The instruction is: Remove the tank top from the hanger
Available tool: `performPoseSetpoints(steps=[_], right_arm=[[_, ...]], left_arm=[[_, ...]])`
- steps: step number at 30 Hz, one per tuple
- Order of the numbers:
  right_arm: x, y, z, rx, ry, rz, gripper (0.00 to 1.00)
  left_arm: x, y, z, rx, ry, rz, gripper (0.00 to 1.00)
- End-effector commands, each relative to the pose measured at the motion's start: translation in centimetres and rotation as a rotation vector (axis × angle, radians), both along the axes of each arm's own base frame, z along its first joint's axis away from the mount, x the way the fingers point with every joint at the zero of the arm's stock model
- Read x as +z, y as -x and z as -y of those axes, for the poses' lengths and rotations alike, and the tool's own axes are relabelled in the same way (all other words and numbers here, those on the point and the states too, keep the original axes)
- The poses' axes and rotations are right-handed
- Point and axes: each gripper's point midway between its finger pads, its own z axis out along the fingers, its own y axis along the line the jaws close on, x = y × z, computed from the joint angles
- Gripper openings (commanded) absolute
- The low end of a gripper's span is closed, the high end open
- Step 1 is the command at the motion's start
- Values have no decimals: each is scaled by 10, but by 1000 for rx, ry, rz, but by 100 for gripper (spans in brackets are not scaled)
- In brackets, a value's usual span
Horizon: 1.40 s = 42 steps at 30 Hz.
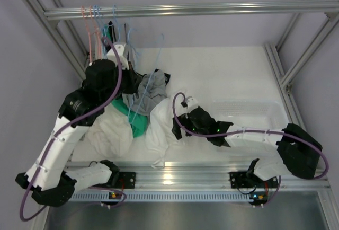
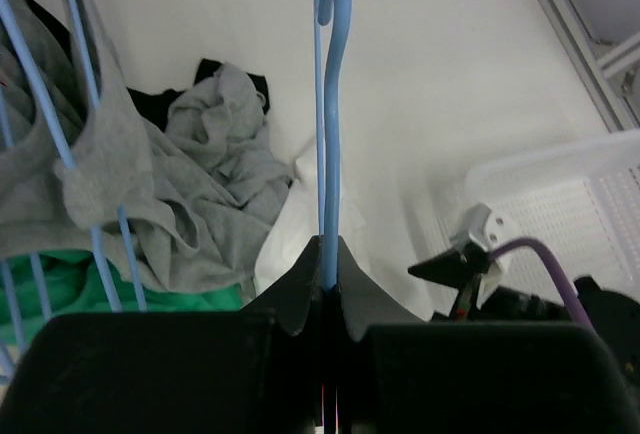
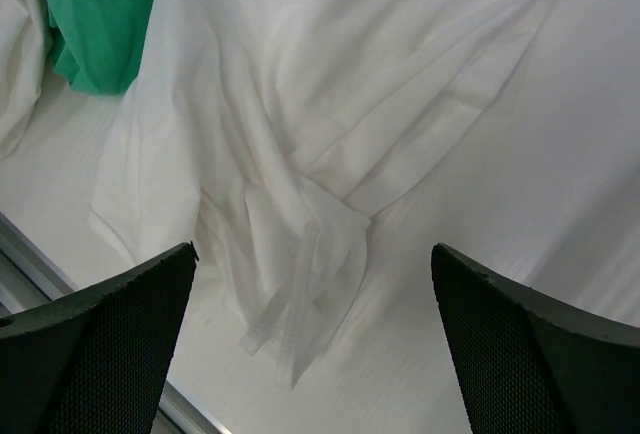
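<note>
Two robot arms of matching build: the left arm [image 1: 60, 150] and right arm [image 1: 254, 140] have white tubular links joined by bulky black joint housings. A purple cable [image 1: 121, 73] loops along each. The right gripper [image 3: 313, 254] has black wedge-shaped fingers [image 3: 95, 349] with a fine mesh texture.

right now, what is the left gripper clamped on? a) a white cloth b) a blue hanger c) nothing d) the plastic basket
b: in the left wrist view the left gripper is shut on the thin blue hanger, while the right gripper stands open over a white cloth.
</note>
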Motion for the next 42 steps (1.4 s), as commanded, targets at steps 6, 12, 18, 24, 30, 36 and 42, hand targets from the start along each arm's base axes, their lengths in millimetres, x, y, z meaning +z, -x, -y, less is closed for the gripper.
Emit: performPoseSetpoints(steps=[6,12,18,24,30,36,42], right_arm=[[18,0,7,-23,-7,37,99],[27,-1,11,-32,-10,50,99],[45,-2,19,-52,-30,93,99],[58,-2,20,-38,-46,126,99],[50,0,-4,115,29,123,99],[21,-17,-28,140,142,97,99],[2,-34,-51,108,214,104,100]], left_arm=[[58,-69,-27,294,-146,127,0],[56,-135,-26,331,-157,95,0],[10,-162,-22,299,-173,-19,0],[-24,-155,-22,256,-184,-105,0],[-37,-117,-26,222,-186,-132,5],[-26,-94,-33,208,-165,-100,58],[-9,-52,-32,131,-79,-62,99]])
